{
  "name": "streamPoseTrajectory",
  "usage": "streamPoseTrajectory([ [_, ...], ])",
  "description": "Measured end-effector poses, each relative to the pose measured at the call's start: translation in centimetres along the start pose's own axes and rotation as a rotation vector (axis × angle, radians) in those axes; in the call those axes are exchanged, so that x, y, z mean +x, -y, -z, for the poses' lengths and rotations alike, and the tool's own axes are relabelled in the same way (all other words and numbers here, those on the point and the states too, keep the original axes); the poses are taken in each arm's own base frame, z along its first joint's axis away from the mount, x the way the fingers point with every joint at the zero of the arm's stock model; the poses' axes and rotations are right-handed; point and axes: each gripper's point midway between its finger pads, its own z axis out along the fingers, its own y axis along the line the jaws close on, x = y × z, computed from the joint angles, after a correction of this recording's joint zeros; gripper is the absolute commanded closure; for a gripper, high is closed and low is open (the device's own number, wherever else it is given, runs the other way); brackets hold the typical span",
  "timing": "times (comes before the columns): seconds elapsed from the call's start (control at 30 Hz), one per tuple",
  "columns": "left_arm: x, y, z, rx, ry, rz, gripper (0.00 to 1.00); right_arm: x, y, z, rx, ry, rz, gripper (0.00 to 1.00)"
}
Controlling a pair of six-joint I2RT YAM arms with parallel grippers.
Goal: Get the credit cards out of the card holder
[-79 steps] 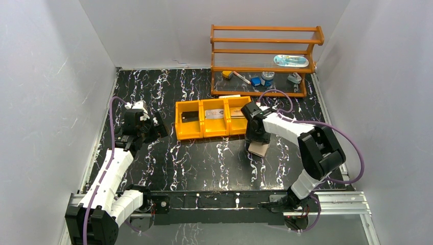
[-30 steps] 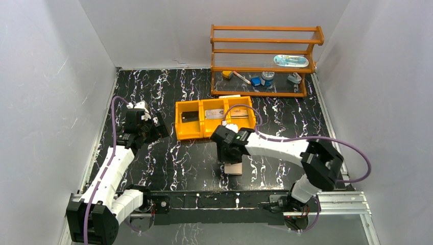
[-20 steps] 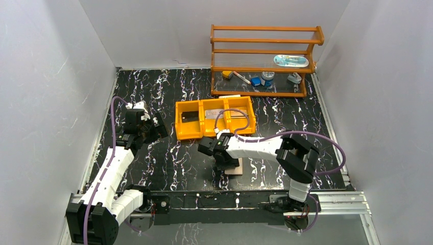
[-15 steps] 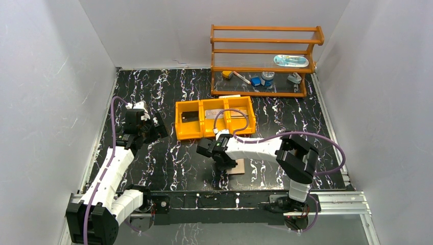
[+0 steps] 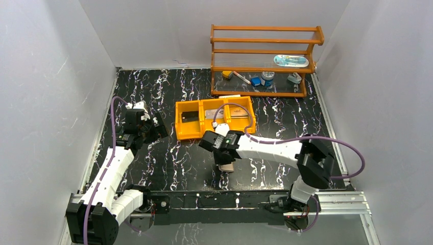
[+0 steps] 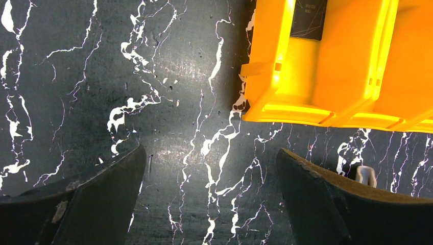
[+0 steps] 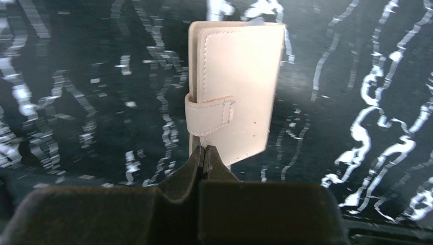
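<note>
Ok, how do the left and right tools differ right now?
The left tool stands wide open; the right tool is shut. The left tool hangs over the table beside the orange tray; the right tool sits at the edge of the closed card holder, below its strap, though whether it grips is unclear. Both point down at the table.

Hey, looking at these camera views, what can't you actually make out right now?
- Credit cards: none show; the card holder lies folded shut in the right wrist view.
- Whether the right hand pinches its edge: its own shut fingers cover the contact; overhead, the arm covers it.
- Dark item in the orange tray: cut off by the left wrist view's top edge.
</note>
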Motion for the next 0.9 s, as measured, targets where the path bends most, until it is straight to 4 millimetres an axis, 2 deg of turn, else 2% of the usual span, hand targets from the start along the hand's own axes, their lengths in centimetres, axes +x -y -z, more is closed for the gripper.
streamPoseTrajectory([
  [0.13,0.0,0.0,0.0,0.000,0.000,0.000,0.02,-1.3,-2.6,2.2,-0.184,0.037,-0.043,1.00],
  [0.27,0.0,0.0,0.0,0.000,0.000,0.000,0.02,-2.1,-3.7,4.0,-0.384,0.046,-0.125,1.00],
  [0.33,0.0,0.0,0.0,0.000,0.000,0.000,0.02,-2.5,-3.2,4.0,-0.461,0.036,-0.194,1.00],
  [0.43,0.0,0.0,0.0,0.000,0.000,0.000,0.02,-2.3,-1.1,2.1,-0.531,0.001,-0.326,1.00],
  [0.53,0.0,0.0,0.0,0.000,0.000,0.000,0.02,-0.3,0.5,-0.4,-0.534,-0.083,-0.416,0.99],
  [0.6,0.0,0.0,0.0,0.000,0.000,0.000,0.02,1.6,1.5,-1.8,-0.515,-0.148,-0.458,0.93],
  [0.63,0.0,0.0,0.0,0.000,0.000,0.000,0.02,2.3,1.8,-2.1,-0.506,-0.165,-0.470,0.83],
  [0.67,0.0,0.0,0.0,0.000,0.000,0.000,0.02,2.7,2.1,-2.3,-0.499,-0.174,-0.482,0.73],
  [0.7,0.0,0.0,0.0,0.001,0.000,0.000,0.02,3.0,2.3,-2.3,-0.496,-0.174,-0.494,0.70],
  [0.77,0.0,0.0,0.0,0.001,0.000,0.000,0.02,2.7,2.6,-1.8,-0.503,-0.152,-0.508,0.67],
  [0.9,0.0,0.1,0.0,0.005,-0.002,0.000,0.02,0.9,3.3,-0.4,-0.503,-0.073,-0.505,0.62],
])
